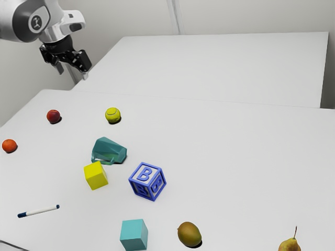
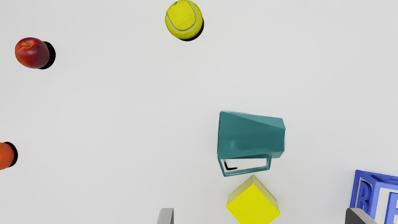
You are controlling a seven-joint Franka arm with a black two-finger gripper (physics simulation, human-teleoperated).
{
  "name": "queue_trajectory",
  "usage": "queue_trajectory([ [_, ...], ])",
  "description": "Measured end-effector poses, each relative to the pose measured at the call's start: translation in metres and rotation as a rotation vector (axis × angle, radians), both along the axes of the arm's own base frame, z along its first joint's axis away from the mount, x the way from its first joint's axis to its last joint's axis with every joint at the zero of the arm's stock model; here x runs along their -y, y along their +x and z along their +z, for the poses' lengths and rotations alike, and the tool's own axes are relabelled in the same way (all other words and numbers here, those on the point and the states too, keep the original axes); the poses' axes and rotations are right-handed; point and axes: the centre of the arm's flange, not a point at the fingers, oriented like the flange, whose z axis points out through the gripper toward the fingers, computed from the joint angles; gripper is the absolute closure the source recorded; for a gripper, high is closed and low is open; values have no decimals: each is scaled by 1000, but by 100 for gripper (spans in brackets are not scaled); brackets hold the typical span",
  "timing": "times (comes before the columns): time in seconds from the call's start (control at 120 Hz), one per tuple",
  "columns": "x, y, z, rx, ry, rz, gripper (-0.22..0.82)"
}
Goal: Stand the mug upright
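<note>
The mug (image 2: 252, 135) lay on its side on the table (image 1: 209, 146), below the hand (image 1: 73, 74) and well apart from it, toward the exterior view's right. Its handle (image 2: 247, 172) pointed to the yellow cube (image 2: 253, 207), and its wider end, probably the mouth though I couldn't see into it, faced the side of the red fruit (image 2: 32, 53) and the orange fruit (image 2: 5, 155). The hand was up in the air with its fingers (image 2: 166, 216) spread wide, open space between them. Seen along the hand in the wrist view, the yellow cube showed between the two fingertips, down on the table, with the mug just past it. The blue letter block (image 2: 363, 193) showed behind one fingertip, likewise down on the table. The tennis ball (image 2: 184, 17) sat on the mug's other side from the yellow cube, also lower than the hand. In the exterior view the white marker (image 1: 39, 211), the turquoise cube (image 1: 134, 234) and a brownish fruit (image 1: 189, 234) lay farther from the hand than the mug did, and the pear (image 1: 289, 246) was farthest from it of all.
</note>
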Motion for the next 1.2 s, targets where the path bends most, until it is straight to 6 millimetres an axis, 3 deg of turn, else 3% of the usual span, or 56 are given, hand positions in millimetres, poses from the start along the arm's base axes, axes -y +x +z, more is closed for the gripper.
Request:
queue_trajectory([
  [0.133, 0, 6, -8, 2, 0, -7, 0],
  [0.242, -9, 13, -31, -34, 0, 6, 0],
  [0.4, -53, 21, -81, -103, -146, 119, 0],
  [0.642, -133, 8, -166, -226, -440, 341, 0],
  [0.708, -148, 7, -189, -259, -494, 373, 0],
  [0.917, -161, 19, -251, -326, -630, 400, 0],
  [1.2, -170, 42, -301, -338, -743, 401, 0],
])
